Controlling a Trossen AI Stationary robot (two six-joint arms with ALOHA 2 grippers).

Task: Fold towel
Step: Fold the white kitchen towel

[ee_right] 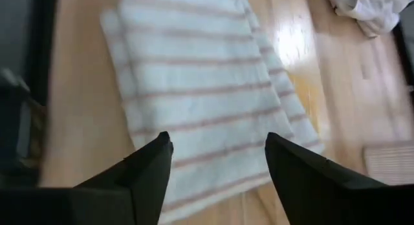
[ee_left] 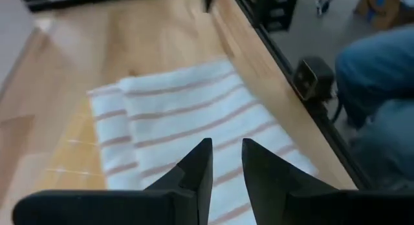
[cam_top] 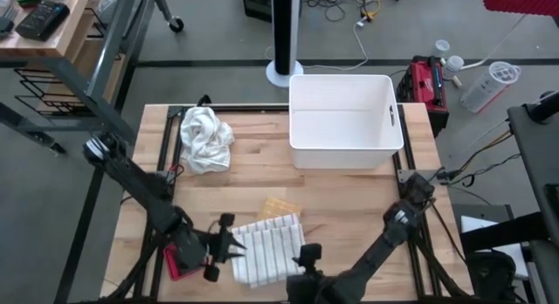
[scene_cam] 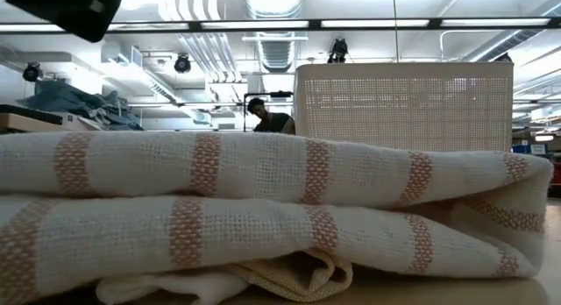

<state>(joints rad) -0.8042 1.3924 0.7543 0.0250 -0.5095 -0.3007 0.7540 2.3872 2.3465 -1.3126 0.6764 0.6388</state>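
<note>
— Two layers at least, from what I see at desk height: the striped towel lies doubled over, soft and floppy, with a looser cream fold poking out underneath. How would you take hold of it?

— By an edge or a corner, I'd say. It looks light and limp, so a pinch in the middle would only bunch it. It lies flat on the desk, at the near edge, between my two arms.

— And its long axis?

— From above, the towel is a slightly skewed rectangle, its longer side running roughly from arm to arm, tilted a little. The stripes run across it, from the near edge toward the white bin.

— Grippers?

— My left gripper sits at the towel's left edge, fingers nearly together with a slim gap; it has hold of nothing. My right gripper hovers over the near end, fingers spread wide, empty.

— The crumpled white cloth?

— Well apart, up the desk.
</note>
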